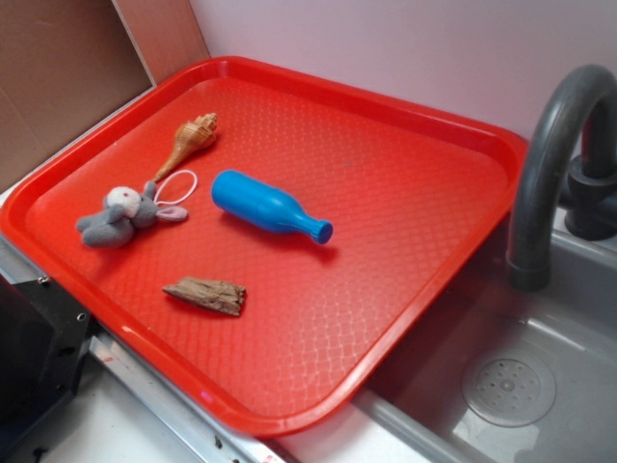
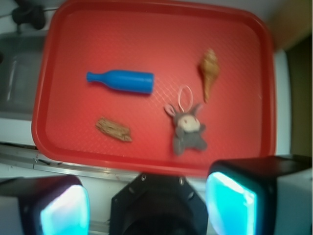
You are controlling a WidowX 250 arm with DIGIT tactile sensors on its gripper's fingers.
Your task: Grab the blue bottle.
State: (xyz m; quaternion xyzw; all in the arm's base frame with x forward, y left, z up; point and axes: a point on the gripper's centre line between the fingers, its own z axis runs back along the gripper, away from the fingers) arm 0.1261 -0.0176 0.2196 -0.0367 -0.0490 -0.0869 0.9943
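Bottle, the blue bottle (image 1: 268, 205), lies on its side mid-frame on the red tray (image 1: 405, 289), beside a plush toy (image 1: 123, 216). Gripper (image 2: 146, 203) looks spread wide, empty, though blurred.

Blue bottle (image 1: 268, 205) flat on tray (image 1: 405, 174)

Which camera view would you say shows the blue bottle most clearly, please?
The exterior view: the blue bottle is sharp and close, lying on its side on the red tray. The wrist view shows it whole too, but smaller and blurred.
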